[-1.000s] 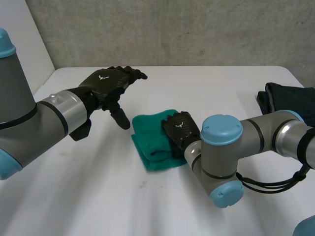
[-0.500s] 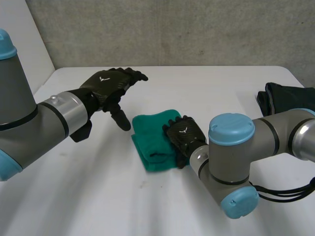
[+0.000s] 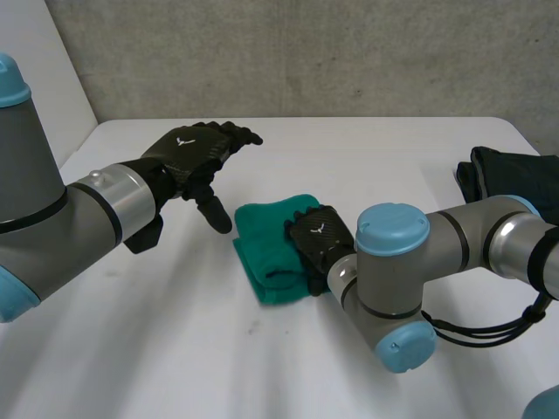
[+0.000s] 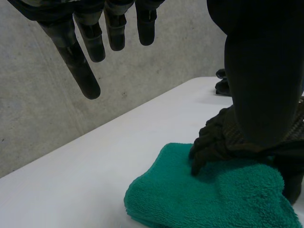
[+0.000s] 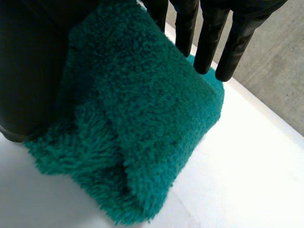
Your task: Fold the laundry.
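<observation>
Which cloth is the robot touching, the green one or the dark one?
The green towel: the right hand lies flat on it. The dark cloth sits apart at the right edge of the table, untouched.

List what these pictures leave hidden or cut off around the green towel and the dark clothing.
- Head view: the right hand and right arm cover one side of the green towel.
- Head view: the picture's edge cuts off the dark clothing; its kind is unclear.
- Left wrist view: the thumb of the left hand hides part of the right hand.
</observation>
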You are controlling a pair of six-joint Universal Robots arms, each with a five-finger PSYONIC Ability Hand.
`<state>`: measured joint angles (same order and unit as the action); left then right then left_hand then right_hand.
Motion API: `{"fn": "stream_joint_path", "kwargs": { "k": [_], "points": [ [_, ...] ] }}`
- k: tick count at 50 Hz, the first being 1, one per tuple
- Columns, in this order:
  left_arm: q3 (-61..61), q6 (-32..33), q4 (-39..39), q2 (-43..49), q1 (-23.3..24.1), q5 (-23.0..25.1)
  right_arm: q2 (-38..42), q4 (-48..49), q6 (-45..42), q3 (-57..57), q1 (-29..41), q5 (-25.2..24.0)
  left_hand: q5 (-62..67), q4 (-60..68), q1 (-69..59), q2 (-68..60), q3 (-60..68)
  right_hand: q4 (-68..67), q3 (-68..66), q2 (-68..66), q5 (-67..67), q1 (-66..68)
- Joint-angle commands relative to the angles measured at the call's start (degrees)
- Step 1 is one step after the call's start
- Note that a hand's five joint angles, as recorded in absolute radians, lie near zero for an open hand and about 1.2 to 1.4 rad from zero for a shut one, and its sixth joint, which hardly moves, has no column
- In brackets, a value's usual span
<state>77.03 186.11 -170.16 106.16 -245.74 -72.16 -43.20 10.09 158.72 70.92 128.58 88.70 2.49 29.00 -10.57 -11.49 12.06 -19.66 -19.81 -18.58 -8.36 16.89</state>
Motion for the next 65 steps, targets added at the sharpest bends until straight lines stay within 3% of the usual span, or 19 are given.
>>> {"fn": "stream_joint_path", "kwargs": {
  "k": [1, 11, 19, 25, 34, 45, 52, 65],
  "points": [
    [0.14, -0.05, -0.44, 0.02, 0.00, 0.00, 1.71, -0.15, -0.08, -2.98, 0.00, -0.02, -0.42, -16.94, -1.49, -0.57, 0.00, -13.43, -13.28, -14.51, -14.73, 16.20],
    [0.32, -0.05, -0.70, 0.02, 0.00, 0.00, 2.50, -0.15, 0.01, -4.39, -0.09, -3.00, -0.42, -16.94, -1.49, -0.57, 0.00, -48.57, -48.42, -49.66, -49.87, 51.34],
    [0.41, -0.05, -0.70, -0.07, 0.08, 0.00, 2.07, -0.68, -0.17, -2.73, -1.05, -5.20, -0.42, -16.94, -1.49, -0.57, 0.00, -60.33, -60.18, -61.41, -61.63, 63.10],
    [0.49, -0.05, -0.70, -0.07, 0.08, 0.00, -0.39, -0.68, -1.39, -1.14, -4.48, -5.38, -0.42, -16.94, -1.49, -0.57, 0.00, -60.34, -60.19, -61.42, -61.64, 63.11],
    [0.49, -0.05, -0.70, 0.02, 0.08, 0.00, -4.70, -0.16, -10.09, 2.55, -16.95, -5.56, -0.42, -16.94, -1.49, -0.57, 0.00, -60.34, -60.19, -61.42, -61.64, 63.11],
    [0.49, -0.13, -0.70, 0.02, 0.08, 0.00, -3.38, 0.02, -16.60, 0.36, -26.45, -8.01, -0.42, -16.94, -1.49, -0.57, 0.00, -60.34, -60.19, -61.42, -61.64, 63.11],
    [0.41, -0.13, -0.79, 0.28, 0.00, 0.00, -1.45, -0.16, -21.96, -7.63, -27.86, -14.17, -0.42, -16.94, -1.49, -0.57, 0.00, -60.34, -60.19, -61.42, -61.64, 63.11],
    [1.37, -0.13, -0.79, 0.28, -0.09, -0.09, -2.85, -3.04, -19.42, -33.72, -36.29, -17.06, -0.42, -16.94, -1.49, -0.57, 0.00, -60.34, -60.19, -61.42, -61.64, 63.11]
  ]
}}
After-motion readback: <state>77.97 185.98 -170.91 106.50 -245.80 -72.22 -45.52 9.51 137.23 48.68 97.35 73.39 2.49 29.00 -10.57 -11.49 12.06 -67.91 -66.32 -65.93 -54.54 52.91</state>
